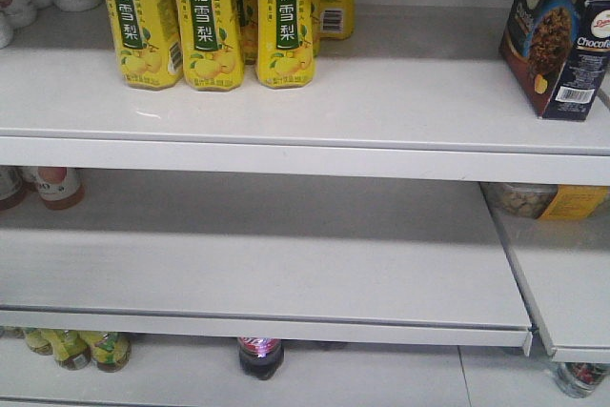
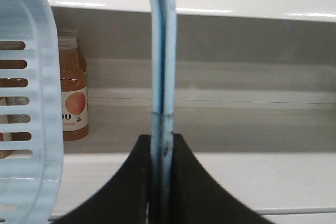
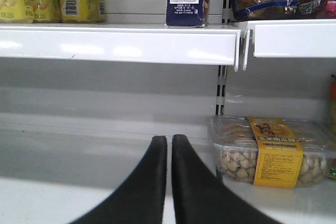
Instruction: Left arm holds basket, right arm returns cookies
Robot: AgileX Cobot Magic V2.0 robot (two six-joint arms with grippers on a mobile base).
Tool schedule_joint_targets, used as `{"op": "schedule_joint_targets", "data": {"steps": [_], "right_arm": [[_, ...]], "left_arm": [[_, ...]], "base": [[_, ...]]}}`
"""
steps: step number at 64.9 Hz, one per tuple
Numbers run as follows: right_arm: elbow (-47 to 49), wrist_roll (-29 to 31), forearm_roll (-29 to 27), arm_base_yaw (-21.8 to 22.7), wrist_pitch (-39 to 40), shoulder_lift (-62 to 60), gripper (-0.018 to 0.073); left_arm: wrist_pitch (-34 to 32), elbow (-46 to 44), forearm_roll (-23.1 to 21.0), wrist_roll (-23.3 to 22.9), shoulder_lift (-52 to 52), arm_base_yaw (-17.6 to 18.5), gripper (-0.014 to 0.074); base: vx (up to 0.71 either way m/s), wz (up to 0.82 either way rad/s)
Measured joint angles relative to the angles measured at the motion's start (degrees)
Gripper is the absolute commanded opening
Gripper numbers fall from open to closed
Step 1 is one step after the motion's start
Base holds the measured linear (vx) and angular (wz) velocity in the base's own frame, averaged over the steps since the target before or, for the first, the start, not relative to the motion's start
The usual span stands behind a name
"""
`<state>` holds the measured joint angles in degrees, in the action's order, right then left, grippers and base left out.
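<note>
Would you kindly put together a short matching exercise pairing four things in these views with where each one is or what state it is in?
Column 1:
1. cookies
2. basket handle
3. right gripper
4. clear snack tub

Column 2:
A. clamped between the black fingers of the left gripper
B. on the lower shelf, at the right
C. shut, holding nothing
D. upright on the top shelf, right of the yellow bottles

Pairs: 1-D, 2-A, 3-C, 4-B
</note>
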<state>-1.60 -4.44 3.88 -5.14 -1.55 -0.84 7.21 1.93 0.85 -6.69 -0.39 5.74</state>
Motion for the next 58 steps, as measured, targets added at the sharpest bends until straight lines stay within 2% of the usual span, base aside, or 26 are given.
{"op": "schedule_joint_targets", "data": {"steps": [13,58], "right_arm": [[0.0,-0.5,0.0,4.0,-0.1,0.0,-0.0011],[0.0,-0.7,0.0,4.1,-0.2,0.0,-0.0011]], "left_arm": [[0.0,0.0,0.0,0.0,0.0,0.0,-0.0003],[0.0,0.0,0.0,0.0,0.0,0.0,-0.0003]], "base": [[0.0,0.0],[0.0,0.0]]}}
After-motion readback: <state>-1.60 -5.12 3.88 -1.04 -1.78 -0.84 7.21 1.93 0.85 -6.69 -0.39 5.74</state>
